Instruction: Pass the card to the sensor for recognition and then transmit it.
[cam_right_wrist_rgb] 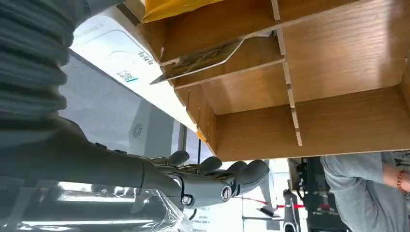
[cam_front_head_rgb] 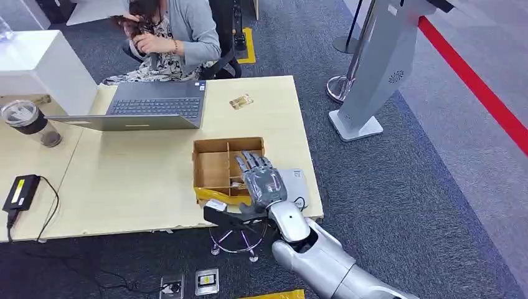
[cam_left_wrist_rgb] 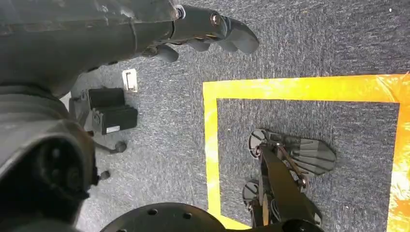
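Right robot hand point(cam_front_head_rgb: 261, 177) hovers open over divided box point(cam_front_head_rgb: 212, 167) holding card point(cam_right_wrist_rgb: 200, 61).

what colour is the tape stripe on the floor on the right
Red tape stripe, clearest in the head view.

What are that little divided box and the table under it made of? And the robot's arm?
The divided box looks like thin brown wood or stiff card, matt, with slotted partitions. The table seems pale wood-grain laminate, smooth. The right arm looks like glossy silver plastic or painted metal; it catches highlights.
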Robot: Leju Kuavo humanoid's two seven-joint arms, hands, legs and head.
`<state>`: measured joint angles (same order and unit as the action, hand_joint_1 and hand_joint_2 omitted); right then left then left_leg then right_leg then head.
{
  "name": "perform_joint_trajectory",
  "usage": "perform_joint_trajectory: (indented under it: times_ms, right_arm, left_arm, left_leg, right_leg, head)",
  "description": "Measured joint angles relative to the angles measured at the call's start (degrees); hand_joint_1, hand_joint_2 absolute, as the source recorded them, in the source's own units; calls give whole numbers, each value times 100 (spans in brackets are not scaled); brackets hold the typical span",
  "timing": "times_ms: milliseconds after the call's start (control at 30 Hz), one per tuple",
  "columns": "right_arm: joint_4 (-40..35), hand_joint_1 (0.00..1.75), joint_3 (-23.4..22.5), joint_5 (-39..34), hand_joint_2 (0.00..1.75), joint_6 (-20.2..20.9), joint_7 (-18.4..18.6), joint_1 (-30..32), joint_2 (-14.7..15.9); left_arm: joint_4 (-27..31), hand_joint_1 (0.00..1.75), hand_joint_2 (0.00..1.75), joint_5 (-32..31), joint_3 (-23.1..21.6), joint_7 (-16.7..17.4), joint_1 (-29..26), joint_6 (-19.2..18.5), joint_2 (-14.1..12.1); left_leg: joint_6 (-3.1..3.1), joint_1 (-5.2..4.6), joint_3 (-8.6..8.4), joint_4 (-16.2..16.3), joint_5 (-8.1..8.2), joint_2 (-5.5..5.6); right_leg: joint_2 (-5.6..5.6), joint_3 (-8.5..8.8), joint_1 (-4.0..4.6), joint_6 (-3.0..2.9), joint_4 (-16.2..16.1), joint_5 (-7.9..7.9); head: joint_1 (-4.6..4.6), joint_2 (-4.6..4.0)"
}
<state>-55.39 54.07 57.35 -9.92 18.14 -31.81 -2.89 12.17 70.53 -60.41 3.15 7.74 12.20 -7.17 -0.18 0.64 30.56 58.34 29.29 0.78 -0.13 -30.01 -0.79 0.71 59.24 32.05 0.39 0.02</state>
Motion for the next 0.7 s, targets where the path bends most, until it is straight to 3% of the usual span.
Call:
perform_joint_trajectory:
  times_ms: [700]
  right_arm:
    - [120,0,-52,114,175,77,136,0,2]
  left_arm:
    - [0,0,0,-17,0,-28,0,39,-2]
  left_leg:
    - [0,0,0,0,0,0]
  right_leg:
    - [1,0,0,0,0,0]
  head:
    - [0,0]
